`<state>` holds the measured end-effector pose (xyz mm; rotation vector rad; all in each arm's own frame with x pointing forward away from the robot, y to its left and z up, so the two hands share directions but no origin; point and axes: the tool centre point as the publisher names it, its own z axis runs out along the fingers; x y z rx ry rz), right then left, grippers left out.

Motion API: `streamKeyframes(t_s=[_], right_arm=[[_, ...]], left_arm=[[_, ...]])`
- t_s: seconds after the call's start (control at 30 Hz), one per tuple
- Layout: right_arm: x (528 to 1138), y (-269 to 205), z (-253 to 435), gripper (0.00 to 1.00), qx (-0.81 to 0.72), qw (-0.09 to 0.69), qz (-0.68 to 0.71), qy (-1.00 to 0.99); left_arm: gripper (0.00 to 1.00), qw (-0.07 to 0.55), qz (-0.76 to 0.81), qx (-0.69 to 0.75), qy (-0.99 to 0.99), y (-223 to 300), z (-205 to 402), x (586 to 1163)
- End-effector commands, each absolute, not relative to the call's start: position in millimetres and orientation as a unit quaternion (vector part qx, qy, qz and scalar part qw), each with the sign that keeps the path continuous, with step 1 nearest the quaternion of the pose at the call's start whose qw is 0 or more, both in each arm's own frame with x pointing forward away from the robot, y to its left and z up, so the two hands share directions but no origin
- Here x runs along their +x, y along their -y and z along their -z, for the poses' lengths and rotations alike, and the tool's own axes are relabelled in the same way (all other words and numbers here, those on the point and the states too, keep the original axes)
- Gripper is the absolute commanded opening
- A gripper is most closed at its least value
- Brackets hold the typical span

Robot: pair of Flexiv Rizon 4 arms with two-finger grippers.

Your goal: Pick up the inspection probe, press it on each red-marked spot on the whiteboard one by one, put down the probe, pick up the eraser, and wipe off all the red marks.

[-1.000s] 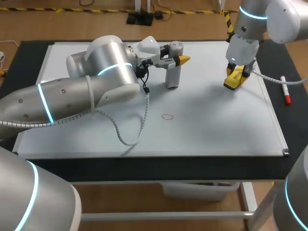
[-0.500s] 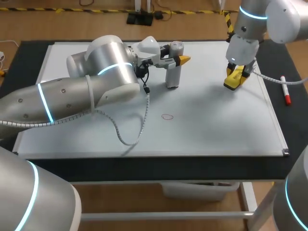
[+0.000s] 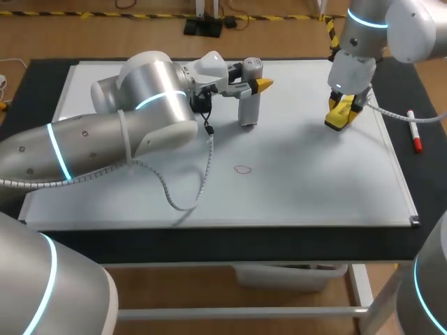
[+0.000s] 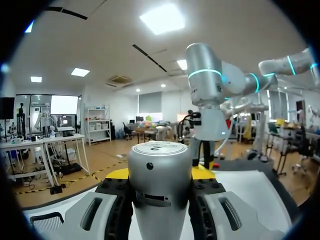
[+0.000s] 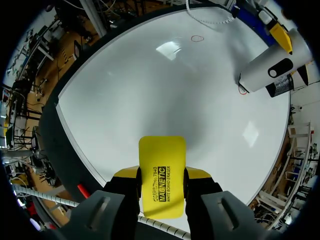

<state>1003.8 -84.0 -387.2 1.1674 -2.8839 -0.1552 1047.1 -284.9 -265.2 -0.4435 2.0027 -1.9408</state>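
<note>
While left gripper [image 3: 253, 86] clamped the upright silver cylindrical probe [image 3: 248, 106] on the white whiteboard [image 3: 314, 174], right gripper [image 5: 161, 173] clamped the yellow block eraser [image 5: 161, 150].

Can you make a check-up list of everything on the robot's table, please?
Surface: whiteboard on black table top; two red ring marks, one near its middle.
Job's things: inspection probe upright in the left gripper; yellow eraser in the right gripper.
Clutter: red marker pen beside the board.
Grippers: each shut on what it holds.
Cables: coiled cable from the left arm hangs over the board.
Surroundings: busy lab, yellow-and-black tape on the floor.
</note>
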Motion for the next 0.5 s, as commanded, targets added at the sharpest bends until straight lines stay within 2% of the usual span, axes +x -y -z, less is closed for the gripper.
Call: streamKeyframes(t_s=[0.03,0.5], right_arm=[[1005,85,387,0.00,0.376,0.014,0.049,0.925],[1005,85,387,0.00,0.376,0.014,0.049,0.925]], left_arm=[[0.00,0.164,0.681,-0.159,-0.696,266,253,1031],[0.00,0.193,0.672,-0.187,-0.690,197,241,1013]])
